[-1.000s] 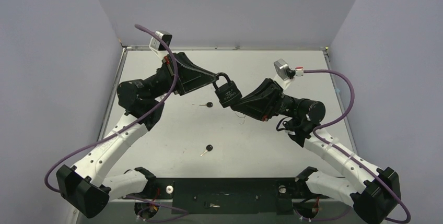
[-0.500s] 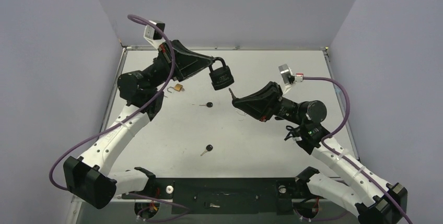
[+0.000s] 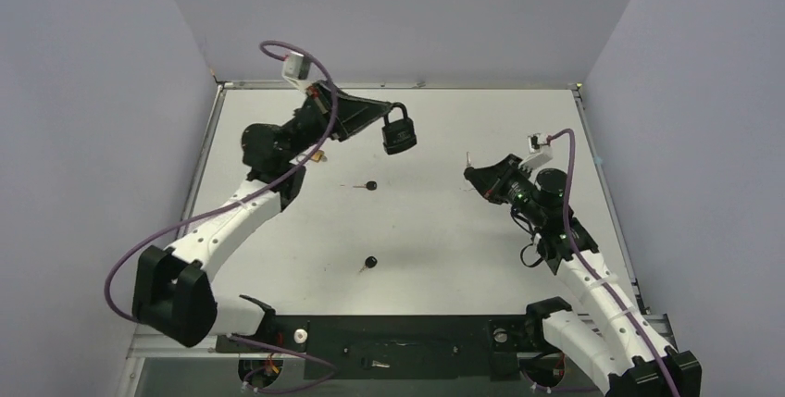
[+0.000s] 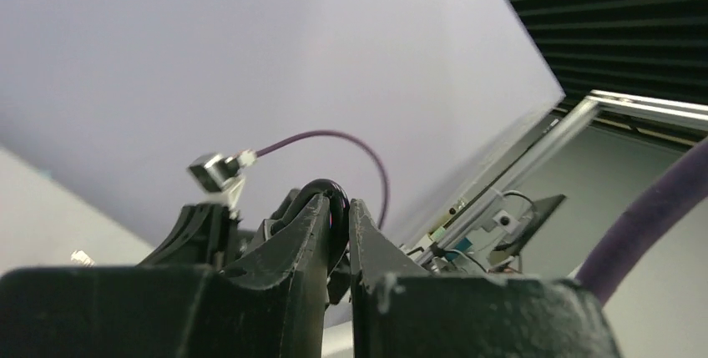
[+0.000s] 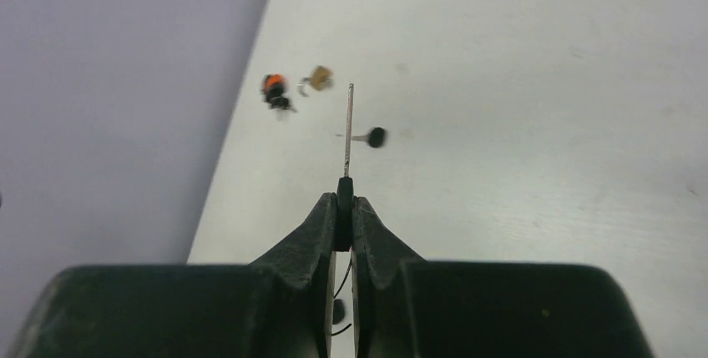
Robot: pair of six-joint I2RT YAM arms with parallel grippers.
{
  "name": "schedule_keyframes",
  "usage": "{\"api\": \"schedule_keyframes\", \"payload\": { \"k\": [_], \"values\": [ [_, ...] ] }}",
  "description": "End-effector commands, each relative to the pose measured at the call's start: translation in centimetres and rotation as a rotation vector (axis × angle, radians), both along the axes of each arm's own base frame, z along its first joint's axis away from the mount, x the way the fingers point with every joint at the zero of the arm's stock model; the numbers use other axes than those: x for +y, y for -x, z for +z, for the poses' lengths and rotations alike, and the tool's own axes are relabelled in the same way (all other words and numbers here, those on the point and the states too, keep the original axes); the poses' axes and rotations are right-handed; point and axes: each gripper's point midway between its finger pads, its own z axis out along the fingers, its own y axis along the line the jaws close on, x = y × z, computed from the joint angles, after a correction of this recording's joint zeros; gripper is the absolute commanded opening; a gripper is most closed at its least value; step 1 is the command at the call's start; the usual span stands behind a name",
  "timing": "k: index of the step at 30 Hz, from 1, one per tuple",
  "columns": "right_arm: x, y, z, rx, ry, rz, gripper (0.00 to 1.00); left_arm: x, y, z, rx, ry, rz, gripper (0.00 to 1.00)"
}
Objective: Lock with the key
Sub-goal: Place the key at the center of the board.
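Note:
My left gripper (image 3: 382, 111) is shut on the shackle of a black padlock (image 3: 399, 132), which hangs in the air over the far middle of the table. In the left wrist view the fingers (image 4: 321, 224) pinch the black shackle (image 4: 338, 195); the lock body is hidden. My right gripper (image 3: 476, 175) is shut on the black head of a key (image 3: 469, 158), at the right, well apart from the padlock. In the right wrist view the key (image 5: 348, 133) points straight out from the gripper (image 5: 344, 201), blade forward.
Two loose black-headed keys lie on the table, one (image 3: 368, 186) under the padlock and one (image 3: 368, 263) nearer the front. A small brass padlock (image 3: 317, 154) lies beside the left arm. The right wrist view shows it (image 5: 320, 77) by an orange-black item (image 5: 274, 91).
The grippers were together at the padlock; the right one has drawn back to the right with the key. The left one has carried the padlock further back.

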Motion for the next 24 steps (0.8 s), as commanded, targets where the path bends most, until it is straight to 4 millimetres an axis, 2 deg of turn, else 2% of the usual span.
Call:
{"api": "schedule_keyframes", "payload": {
  "k": [1,2,3,4,5,6,7,8,9,10,11,12,13,14,18,19,24],
  "values": [
    [-4.9,-1.5,-4.4,0.194,0.147,-0.258,0.0,-5.1,-4.3,-8.6,0.114,-0.121,0.027,0.0],
    [-6.1,-1.6,-5.4,0.235,0.182,-0.317,0.0,-6.4,-5.7,-11.2,0.162,-0.15,0.019,0.0],
    [-6.6,-1.8,-5.5,0.245,0.193,-0.345,0.0,-7.2,-5.6,-11.9,0.162,-0.141,-0.004,0.0],
    [-7.4,-2.1,-6.2,0.273,0.208,-0.376,0.0,-8.4,-6.9,-14.5,0.205,-0.151,-0.012,0.0],
    [-7.7,-2.3,-6.5,0.288,0.21,-0.384,0.0,-9.2,-7.1,-15.0,0.221,-0.132,-0.039,0.0],
    [-8.1,-2.6,-7.2,0.312,0.212,-0.39,0.0,-10.4,-8.5,-17.7,0.273,-0.151,-0.049,0.0],
    [-8.5,-3.3,-8.2,0.346,0.227,-0.404,0.0,-12.9,-9.4,-21.1,0.329,-0.169,-0.085,0.0],
    [-8.7,-3.6,-8.4,0.348,0.234,-0.407,0.0,-13.9,-10.2,-24.1,0.381,-0.201,-0.089,0.0],
    [-8.7,-3.8,-9.1,0.368,0.245,-0.407,0.0,-14.9,-10.4,-24.4,0.382,-0.203,-0.1,0.0],
    [-8.7,-4.1,-9.3,0.368,0.246,-0.404,0.0,-15.7,-11.0,-26.9,0.429,-0.232,-0.1,0.0],
    [-8.6,-4.3,-9.9,0.387,0.255,-0.397,0.0,-16.4,-11.2,-27.0,0.426,-0.233,-0.107,0.0],
    [-8.4,-4.5,-10.0,0.386,0.254,-0.39,0.0,-17.0,-11.8,-29.4,0.471,-0.265,-0.101,0.0],
    [-8.3,-4.8,-10.6,0.403,0.259,-0.384,0.0,-17.5,-12.2,-29.5,0.47,-0.268,-0.102,0.0],
    [-8.2,-5.0,-11.2,0.418,0.264,-0.375,0.0,-17.9,-12.7,-31.6,0.503,-0.299,-0.095,0.0],
    [-7.6,-6.0,-12.3,0.444,0.267,-0.357,0.0,-18.6,-14.7,-35.4,0.555,-0.349,-0.064,0.0],
    [-7.4,-6.2,-12.4,0.441,0.267,-0.349,0.0,-18.2,-15.4,-36.8,0.578,-0.369,-0.049,0.0],
    [-6.1,-6.8,-14.4,0.475,0.313,-0.313,0.0,-16.7,-17.6,-40.3,0.628,-0.46,0.014,0.0]
  ]
}}
